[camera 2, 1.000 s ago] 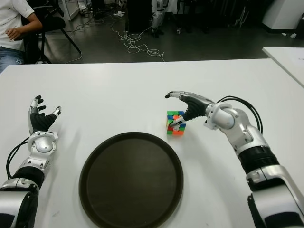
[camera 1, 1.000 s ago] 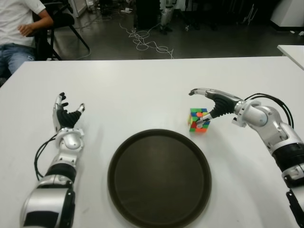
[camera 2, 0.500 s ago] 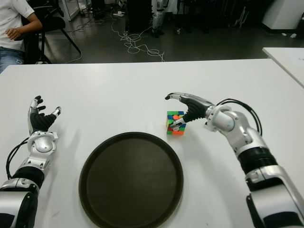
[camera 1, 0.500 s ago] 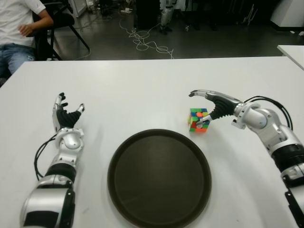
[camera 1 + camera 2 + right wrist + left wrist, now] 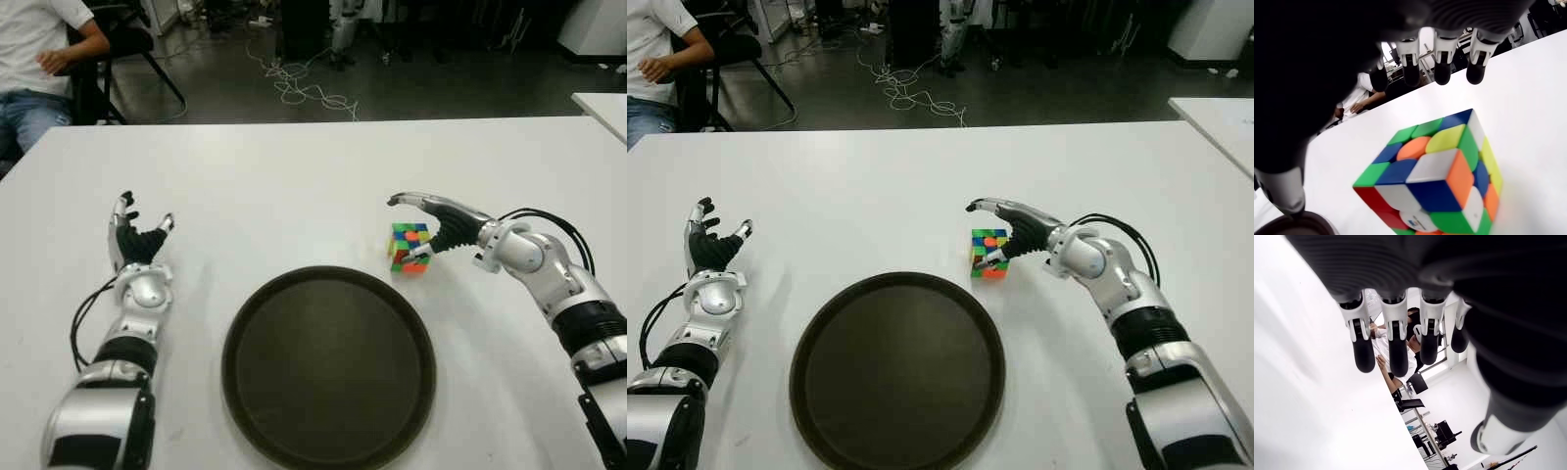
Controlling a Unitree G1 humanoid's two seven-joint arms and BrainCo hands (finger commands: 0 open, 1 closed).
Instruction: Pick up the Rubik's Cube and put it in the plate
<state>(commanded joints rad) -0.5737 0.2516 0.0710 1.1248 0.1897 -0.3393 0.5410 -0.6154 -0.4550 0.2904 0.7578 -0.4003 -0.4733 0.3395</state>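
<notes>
**Right hand cupped over the cube, grasp not yet closed**

The Rubik's Cube [image 5: 410,247] sits on the table [image 5: 294,186] just beyond the plate [image 5: 328,364] rim's far right. The right hand [image 5: 443,223] arches over it, fingers [image 5: 1443,68] spread wide, thumb beside its near face (contact unclear). The left hand [image 5: 138,243], open, shows near the table's left edge.

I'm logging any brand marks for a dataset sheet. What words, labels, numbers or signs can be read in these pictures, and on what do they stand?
Rubik's Cube: a small blue mark on one white sticker, too small and blurred to read.
Plate, table, left hand and right hand: no text shows.
</notes>
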